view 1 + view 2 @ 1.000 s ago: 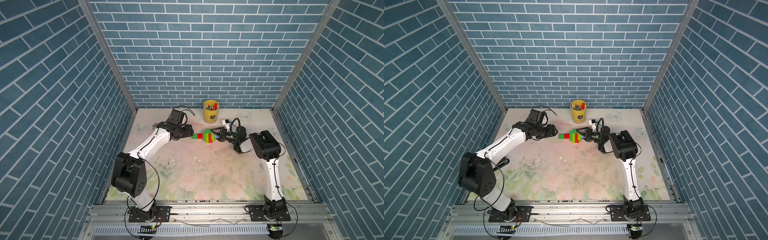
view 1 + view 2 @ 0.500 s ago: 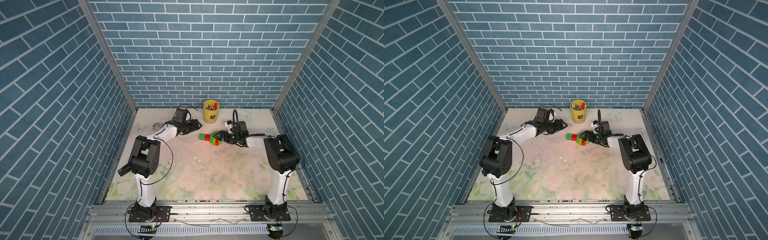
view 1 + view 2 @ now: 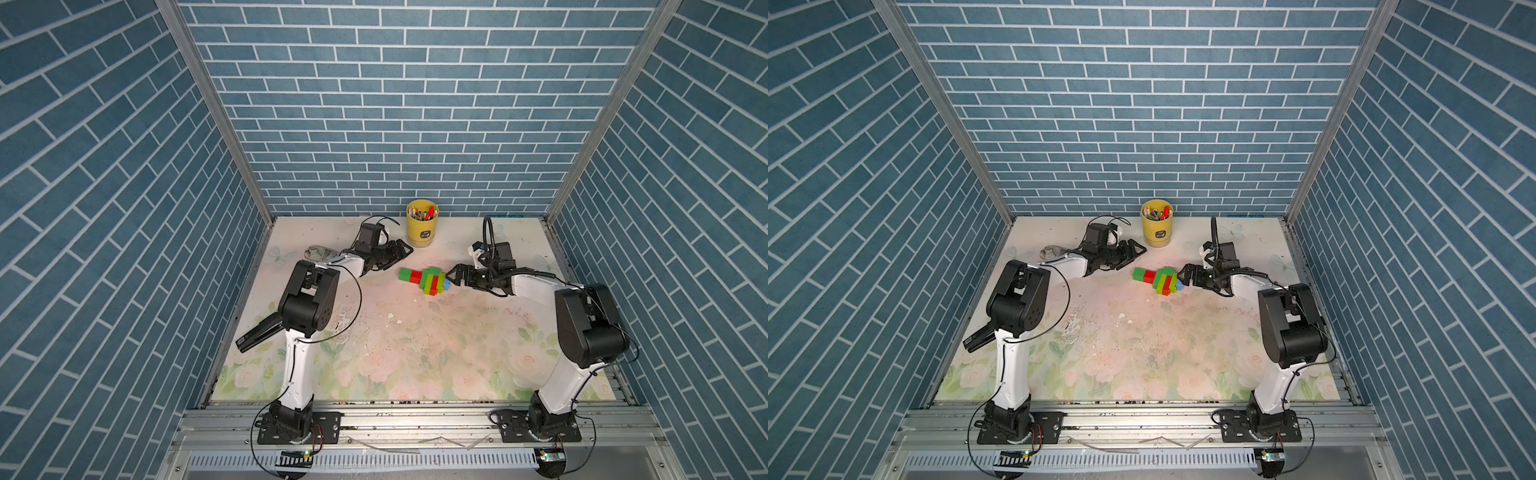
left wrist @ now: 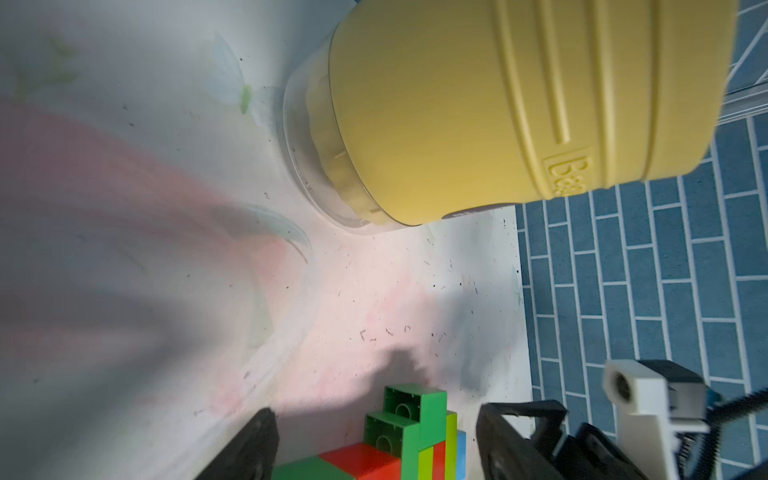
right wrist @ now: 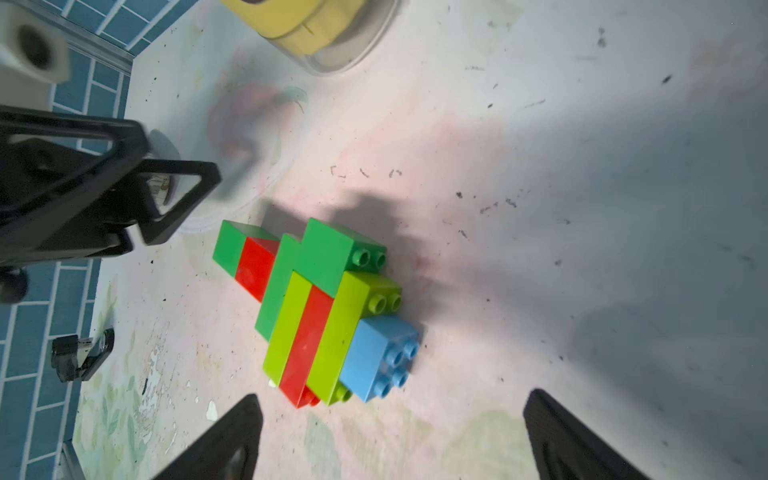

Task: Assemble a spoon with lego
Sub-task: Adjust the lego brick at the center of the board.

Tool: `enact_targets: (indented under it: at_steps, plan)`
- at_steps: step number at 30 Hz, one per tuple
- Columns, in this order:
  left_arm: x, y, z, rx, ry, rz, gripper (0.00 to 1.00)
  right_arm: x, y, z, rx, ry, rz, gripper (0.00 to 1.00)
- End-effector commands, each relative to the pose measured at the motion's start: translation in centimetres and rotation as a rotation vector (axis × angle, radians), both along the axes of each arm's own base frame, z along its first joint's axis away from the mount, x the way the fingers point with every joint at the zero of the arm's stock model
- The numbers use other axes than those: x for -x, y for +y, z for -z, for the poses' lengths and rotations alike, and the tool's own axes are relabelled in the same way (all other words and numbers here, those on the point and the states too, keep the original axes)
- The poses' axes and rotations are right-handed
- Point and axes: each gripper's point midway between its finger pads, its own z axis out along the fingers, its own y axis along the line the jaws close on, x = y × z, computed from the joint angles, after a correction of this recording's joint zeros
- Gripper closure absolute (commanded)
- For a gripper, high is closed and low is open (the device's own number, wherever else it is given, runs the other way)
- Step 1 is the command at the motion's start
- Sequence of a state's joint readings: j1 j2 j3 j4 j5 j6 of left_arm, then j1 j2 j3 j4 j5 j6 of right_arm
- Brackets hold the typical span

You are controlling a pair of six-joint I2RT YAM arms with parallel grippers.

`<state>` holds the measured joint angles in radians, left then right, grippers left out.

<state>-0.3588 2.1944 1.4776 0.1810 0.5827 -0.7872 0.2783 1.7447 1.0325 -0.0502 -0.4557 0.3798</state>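
Note:
The spoon [image 3: 424,281] [image 3: 1158,281] lies flat on the table, a joined lego figure with a green-and-red stem, a green, lime and red head and a light-blue tip brick [image 5: 380,357]. My left gripper [image 3: 400,252] [image 3: 1135,252] is open, a little behind and to the left of the stem end and apart from it. In the left wrist view the spoon [image 4: 409,436] shows between the left gripper [image 4: 374,451] fingers. My right gripper [image 3: 454,275] [image 5: 395,440] is wide open just short of the blue tip, holding nothing.
A yellow cup of pens [image 3: 422,229] [image 3: 1156,231] [image 4: 498,104] stands at the back, close behind the left gripper. A crumpled grey cloth [image 3: 320,252] lies at the back left. Blue brick walls close in three sides of the table [image 3: 395,353].
Both grippers were at the spoon's ends a second ago. The left gripper has opened and drawn back toward the cup. The right has backed off the tip, and the spoon rests on the table.

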Motion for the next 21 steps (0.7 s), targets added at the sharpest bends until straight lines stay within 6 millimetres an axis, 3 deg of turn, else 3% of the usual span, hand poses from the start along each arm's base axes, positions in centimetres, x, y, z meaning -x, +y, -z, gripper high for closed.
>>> enact_targets:
  at_steps: [1, 4, 10, 14, 18, 21]
  plan:
    - [-0.9, -1.7, -0.5, 0.068, -0.029, 0.033, 0.23, 1.3, -1.3, -2.9, 0.08, -0.066, -0.051, 0.01]
    - [0.2, -2.9, 0.0, 0.065, -0.013, 0.077, 0.2, 2.1, -2.5, -4.5, 0.127, -0.102, -0.042, 0.01]
    - [3.8, -2.6, 0.9, 0.044, 0.011, 0.084, 0.17, 2.8, -5.2, -7.0, 0.173, -0.146, -0.002, 0.01]
    - [7.4, -3.0, 0.9, 0.04, 0.018, 0.089, 0.17, 3.4, -6.3, -8.5, 0.208, -0.183, 0.011, 0.01]
    - [12.2, -5.6, 0.5, 0.038, 0.008, 0.123, 0.17, 4.2, -7.2, -9.5, 0.221, -0.219, 0.038, 0.01]
    - [14.6, -6.8, 0.2, 0.034, -0.018, 0.137, 0.16, 4.9, -7.7, -9.5, 0.227, -0.23, 0.051, 0.01]
